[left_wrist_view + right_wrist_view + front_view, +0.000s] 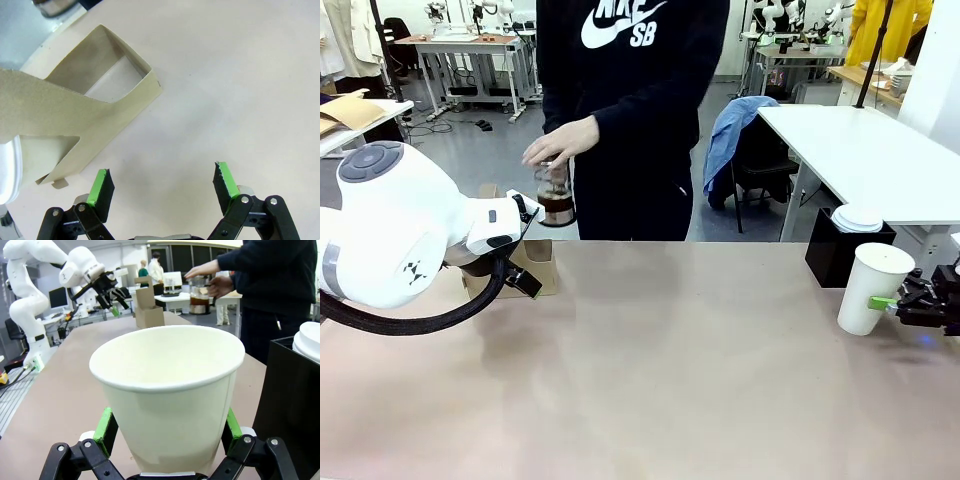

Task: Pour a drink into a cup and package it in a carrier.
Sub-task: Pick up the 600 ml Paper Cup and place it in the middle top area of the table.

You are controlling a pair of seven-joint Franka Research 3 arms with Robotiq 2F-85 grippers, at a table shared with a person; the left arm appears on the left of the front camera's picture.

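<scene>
At the near right, the right gripper (167,426) stands wide around a smooth white paper cup (873,288), the left gripper (162,182) gapes beside the folded cardboard carrier (75,115), and beyond, a hand (560,140) holds a glass pitcher (555,190) of translucent brown drink (557,208).

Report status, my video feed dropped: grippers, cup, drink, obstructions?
Left gripper open, above table beside carrier. Right gripper open, fingers flanking empty cup. Drink in pitcher, person's hand on it, far side. Black box beside cup.
</scene>
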